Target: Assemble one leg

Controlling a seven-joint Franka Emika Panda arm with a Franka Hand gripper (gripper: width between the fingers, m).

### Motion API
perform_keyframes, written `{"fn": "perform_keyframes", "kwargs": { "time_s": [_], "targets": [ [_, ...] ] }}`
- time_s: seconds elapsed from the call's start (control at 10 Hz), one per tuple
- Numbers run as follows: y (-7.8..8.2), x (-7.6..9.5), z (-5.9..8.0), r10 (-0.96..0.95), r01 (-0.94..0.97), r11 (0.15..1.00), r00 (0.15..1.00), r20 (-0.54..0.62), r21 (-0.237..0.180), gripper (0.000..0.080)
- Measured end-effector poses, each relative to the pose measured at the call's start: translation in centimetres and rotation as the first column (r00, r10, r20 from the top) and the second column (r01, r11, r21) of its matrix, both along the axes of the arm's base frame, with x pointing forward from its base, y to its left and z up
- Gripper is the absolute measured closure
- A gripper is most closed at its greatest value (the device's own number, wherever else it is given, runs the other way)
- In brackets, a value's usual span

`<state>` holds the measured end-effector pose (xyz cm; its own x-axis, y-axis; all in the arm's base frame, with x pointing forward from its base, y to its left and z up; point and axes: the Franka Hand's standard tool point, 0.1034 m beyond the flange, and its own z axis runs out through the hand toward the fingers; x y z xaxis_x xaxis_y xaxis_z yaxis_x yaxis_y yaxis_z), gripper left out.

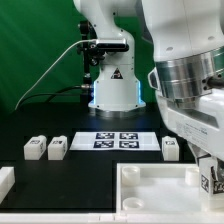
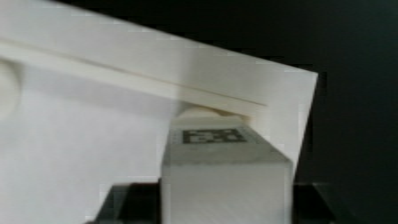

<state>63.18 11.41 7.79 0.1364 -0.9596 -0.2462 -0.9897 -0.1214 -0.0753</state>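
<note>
My gripper is at the exterior view's lower right, shut on a white leg whose tag faces the camera. It holds the leg at the near right corner of the large white tabletop piece. In the wrist view the leg stands between my dark fingers, with the gripper closed on it. The leg's tagged end reaches down to the corner of the tabletop piece. Whether it sits in the corner socket is hidden.
Two loose legs stand at the exterior view's left and a third at the right. The marker board lies between them. A white block is at the left edge. The robot base stands behind.
</note>
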Motion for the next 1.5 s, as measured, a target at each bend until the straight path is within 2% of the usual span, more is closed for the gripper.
{"fn": "perform_keyframes", "kwargs": {
  "time_s": [0.1,0.2,0.3,0.4,0.5,0.6,0.9,1.1,1.2,1.3,1.4,1.5],
  "targets": [
    [0.0,0.0,0.0,0.005,-0.005,1.0,1.0,0.0,0.0,0.0499],
    [0.0,-0.1,-0.1,0.026,-0.026,1.0,1.0,0.006,-0.002,0.0418],
    [0.0,-0.2,-0.2,0.126,-0.126,0.992,0.992,0.026,-0.011,0.0418],
    [0.1,-0.8,-0.4,0.261,-0.261,0.965,0.965,0.032,-0.016,0.0237],
    [0.2,-1.1,-0.3,0.409,-0.408,0.912,0.912,0.03,-0.025,0.0167],
    [0.3,-1.2,-0.2,0.559,-0.558,0.829,0.828,0.047,-0.047,0.0167],
    [0.1,-1.2,-0.3,0.769,-0.764,0.639,0.633,0.095,-0.087,0.015],
    [0.5,-0.2,0.2,0.966,-0.944,0.26,0.249,0.075,-0.202,0.015],
    [0.7,0.0,0.2,0.983,-0.958,0.181,0.168,0.081,-0.22,0.015],
    [0.6,0.0,0.2,0.982,-0.958,0.185,0.172,0.081,-0.218,0.0183],
    [0.6,0.0,0.2,0.979,-0.955,0.202,0.189,0.081,-0.216,0.0183],
    [0.7,0.0,0.2,0.97,-0.947,0.243,0.231,0.079,-0.211,0.0363]
  ]
}}
